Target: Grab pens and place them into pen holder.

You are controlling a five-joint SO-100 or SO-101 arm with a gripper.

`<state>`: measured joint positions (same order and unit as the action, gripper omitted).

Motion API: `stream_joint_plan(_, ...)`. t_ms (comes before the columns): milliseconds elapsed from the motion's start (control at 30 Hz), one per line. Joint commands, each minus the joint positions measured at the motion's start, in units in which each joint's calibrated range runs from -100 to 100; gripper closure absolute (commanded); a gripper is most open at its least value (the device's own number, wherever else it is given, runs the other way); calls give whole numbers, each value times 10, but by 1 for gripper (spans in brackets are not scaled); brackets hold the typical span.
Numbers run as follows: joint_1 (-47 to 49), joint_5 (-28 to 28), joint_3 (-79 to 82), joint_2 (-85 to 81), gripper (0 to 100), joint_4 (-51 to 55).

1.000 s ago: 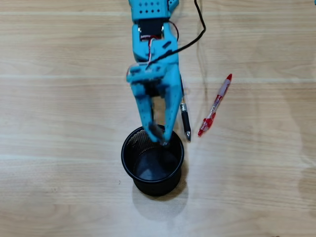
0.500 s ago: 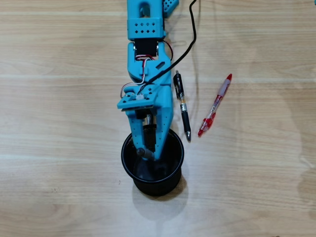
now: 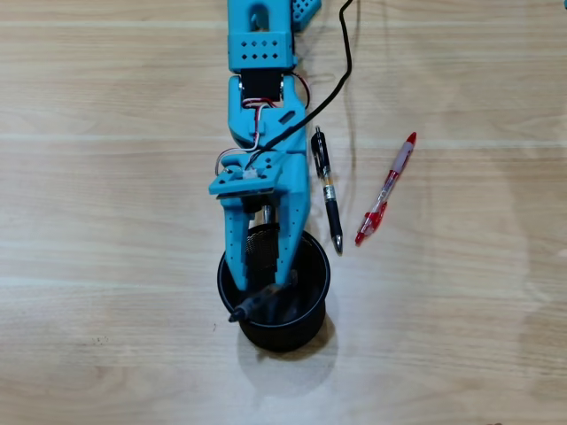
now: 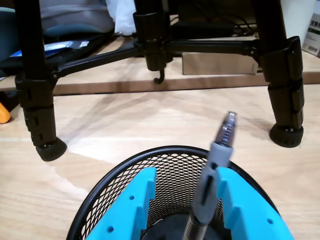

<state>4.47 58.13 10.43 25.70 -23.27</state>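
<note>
Leaning inside the black mesh pen holder, a grey-sleeved transparent pen

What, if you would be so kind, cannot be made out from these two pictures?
- Pen holder bottom: in the wrist view the picture's lower edge and the blue jaws cut it off, so any pens already inside are hidden.
- Grey-sleeved pen: its lower end runs off that view's bottom edge.
- Gripper contact: overhead, the jaws show spread open, but whether they touch the pen is unclear.
- Black pen and red pen: print too small to read.
</note>
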Motion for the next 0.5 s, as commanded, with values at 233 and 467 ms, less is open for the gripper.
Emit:
stream_joint_plan(233,-22,-81,-28,-239,98,275)
stream_joint_plan(467,-28,-153,-21,-380,98,551)
